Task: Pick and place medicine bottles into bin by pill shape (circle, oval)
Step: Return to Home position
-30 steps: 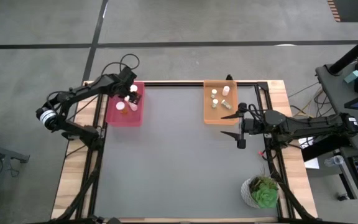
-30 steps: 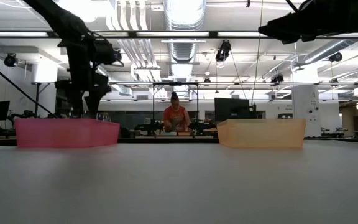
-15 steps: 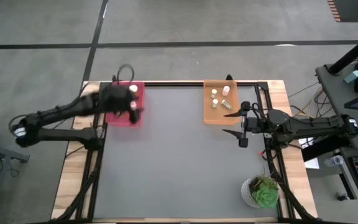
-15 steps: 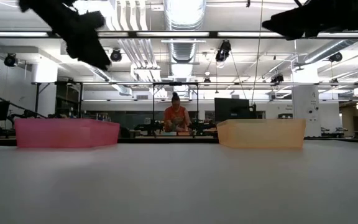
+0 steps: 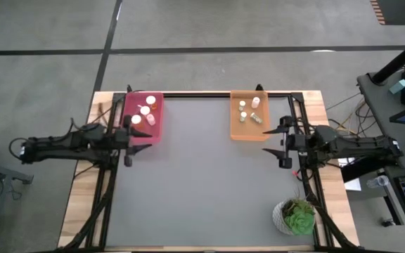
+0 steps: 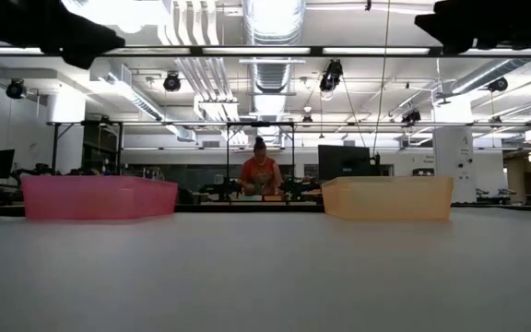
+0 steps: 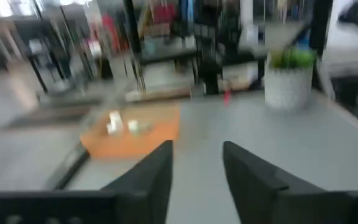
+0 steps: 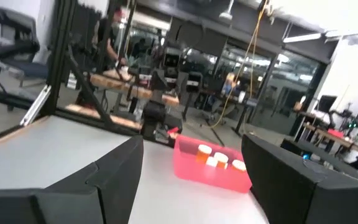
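Several white-capped medicine bottles (image 5: 145,110) lie in the pink bin (image 5: 157,131) at the table's far left. Several more (image 5: 244,117) lie in the orange bin (image 5: 235,132) at the far right. My left gripper (image 5: 127,141) hangs at the table's left edge, just near-left of the pink bin. It is open, with nothing between its fingers (image 7: 154,177). It faces the orange bin (image 7: 132,140) across the table. My right gripper (image 5: 282,141) stands wide open beside the orange bin's near right corner. It faces the pink bin (image 8: 213,171), and its fingers hold nothing.
A green plant in a white pot (image 5: 297,216) stands at the near right corner. Bare grey table lies between and in front of the two bins (image 6: 100,197), (image 6: 387,197). A person in orange (image 6: 261,175) sits in the room far behind the table.
My left gripper has risen out of the pink bin. It has swung back toward the table's near edge and now hangs outside the bin, leaving the bottles inside in plain view. My right gripper has drawn back a little toward the table's right edge.
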Action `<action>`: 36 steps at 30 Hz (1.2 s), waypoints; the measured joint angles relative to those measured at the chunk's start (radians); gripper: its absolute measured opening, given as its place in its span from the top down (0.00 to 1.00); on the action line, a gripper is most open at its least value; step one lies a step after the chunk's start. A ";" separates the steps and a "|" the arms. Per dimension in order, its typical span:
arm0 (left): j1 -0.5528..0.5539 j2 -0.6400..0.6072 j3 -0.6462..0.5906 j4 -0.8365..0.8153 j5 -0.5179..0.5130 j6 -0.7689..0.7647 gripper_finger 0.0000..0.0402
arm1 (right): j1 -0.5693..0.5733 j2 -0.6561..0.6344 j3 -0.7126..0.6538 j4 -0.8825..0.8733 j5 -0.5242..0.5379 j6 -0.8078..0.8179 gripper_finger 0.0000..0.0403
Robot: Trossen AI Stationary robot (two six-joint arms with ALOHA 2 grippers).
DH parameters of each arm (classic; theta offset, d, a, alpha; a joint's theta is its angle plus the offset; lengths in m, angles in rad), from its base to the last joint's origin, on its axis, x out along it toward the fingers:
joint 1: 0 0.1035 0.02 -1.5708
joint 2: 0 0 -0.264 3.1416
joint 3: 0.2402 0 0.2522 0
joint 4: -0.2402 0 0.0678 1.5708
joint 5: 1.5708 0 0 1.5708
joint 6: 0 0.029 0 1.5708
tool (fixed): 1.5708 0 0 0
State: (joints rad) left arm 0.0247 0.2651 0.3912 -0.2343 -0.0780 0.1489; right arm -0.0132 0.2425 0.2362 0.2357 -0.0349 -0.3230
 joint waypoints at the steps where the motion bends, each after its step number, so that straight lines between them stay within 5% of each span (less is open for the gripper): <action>1: 0.000 -0.028 -0.017 0.017 0.000 0.005 0.71 | 0.000 -0.019 -0.012 0.001 0.000 0.001 0.34; 11: 0.001 -0.229 -0.150 0.125 -0.010 0.042 0.99 | 0.000 -0.225 -0.111 -0.003 -0.003 0.008 0.34; 24: 0.001 -0.209 -0.383 0.419 0.002 0.040 0.99 | 0.000 -0.231 -0.223 0.025 0.000 0.014 0.36; 36: 0.001 -0.189 -0.383 0.410 -0.002 -0.011 0.98 | 0.000 -0.227 -0.224 0.005 0.069 0.089 0.36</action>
State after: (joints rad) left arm 0.0261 0.0761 0.0078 0.1761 -0.0803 0.1383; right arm -0.0135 0.0155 0.0124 0.2403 0.0345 -0.2336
